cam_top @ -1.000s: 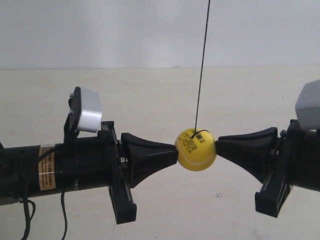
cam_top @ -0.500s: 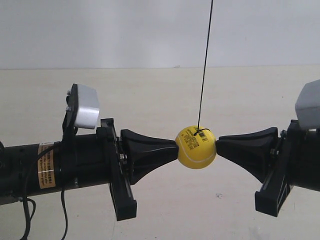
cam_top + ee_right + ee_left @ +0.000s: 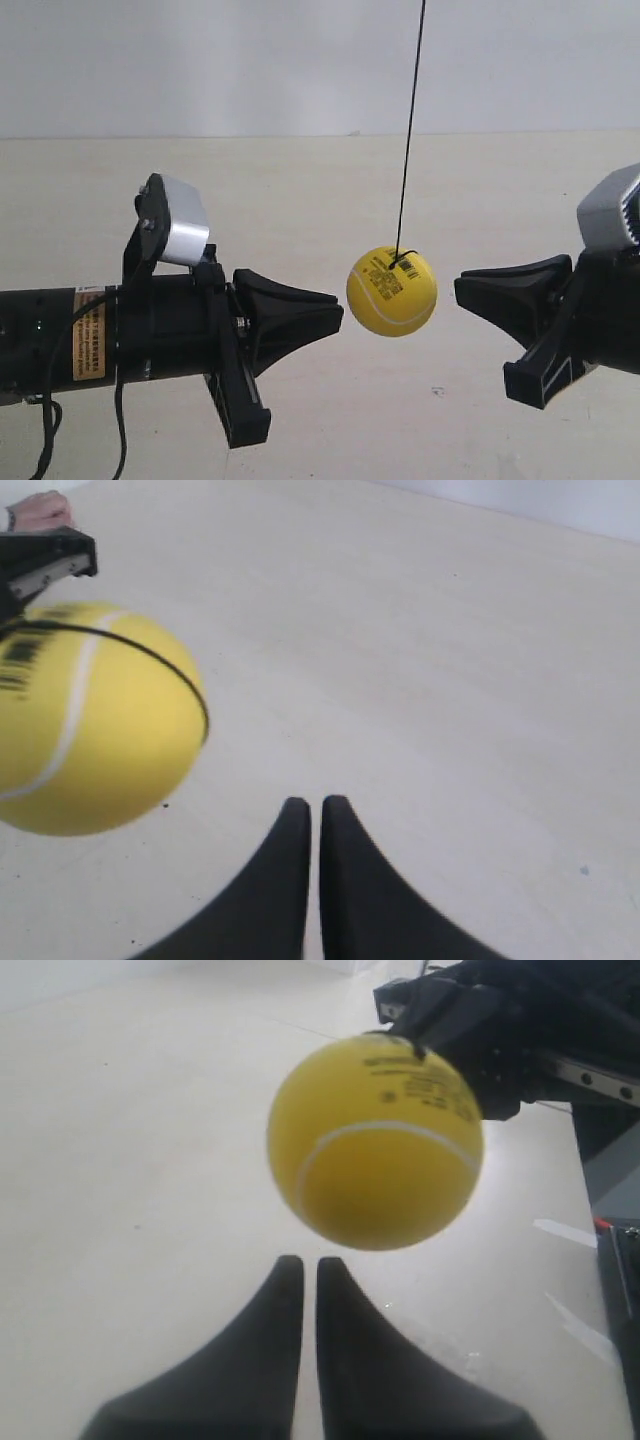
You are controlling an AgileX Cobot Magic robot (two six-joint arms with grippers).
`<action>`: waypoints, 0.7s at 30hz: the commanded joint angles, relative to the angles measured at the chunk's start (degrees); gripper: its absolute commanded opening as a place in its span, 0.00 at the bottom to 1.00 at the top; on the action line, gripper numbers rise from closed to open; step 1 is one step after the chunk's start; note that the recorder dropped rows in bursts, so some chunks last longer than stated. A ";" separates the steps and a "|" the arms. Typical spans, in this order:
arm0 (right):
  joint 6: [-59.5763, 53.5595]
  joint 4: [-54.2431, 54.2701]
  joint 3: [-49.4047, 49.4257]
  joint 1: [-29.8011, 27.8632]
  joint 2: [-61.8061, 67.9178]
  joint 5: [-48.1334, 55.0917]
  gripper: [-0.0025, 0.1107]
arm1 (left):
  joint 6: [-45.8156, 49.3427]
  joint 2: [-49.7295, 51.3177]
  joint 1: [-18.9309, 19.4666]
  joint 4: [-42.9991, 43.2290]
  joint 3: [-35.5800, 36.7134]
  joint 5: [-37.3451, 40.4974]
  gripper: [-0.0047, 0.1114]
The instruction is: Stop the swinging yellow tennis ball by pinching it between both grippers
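Pale table (image 3: 300,200) behind; yellow tennis ball (image 3: 392,292) hangs free; left gripper (image 3: 302,1260), right gripper (image 3: 308,802) flank it, 3 and 9 o'clock, fingers together, empty; best to converge level, simultaneously, through centre.

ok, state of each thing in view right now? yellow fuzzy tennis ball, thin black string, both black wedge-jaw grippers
Yellow fuzzy tennis ball: hanging free, with a gap on each side in the exterior view.
Thin black string: taut, close to vertical.
Left black wedge-jaw gripper: shut, holding nothing, not touching the ball.
Right black wedge-jaw gripper: shut, holding nothing, not touching the ball.
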 commanded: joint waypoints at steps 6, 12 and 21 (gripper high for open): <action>1.54 0.40 -0.02 -0.02 -4.54 2.83 0.02 | -2.39 -8.67 -0.26 0.22 1.20 11.71 0.08; 7.19 -3.90 -0.02 -0.02 -8.50 2.71 0.02 | -2.15 -11.74 -0.26 0.22 3.58 11.71 0.08; 11.74 -8.66 -0.02 -0.02 -9.56 -6.19 0.02 | -2.18 -12.12 -0.26 0.31 4.34 3.74 0.08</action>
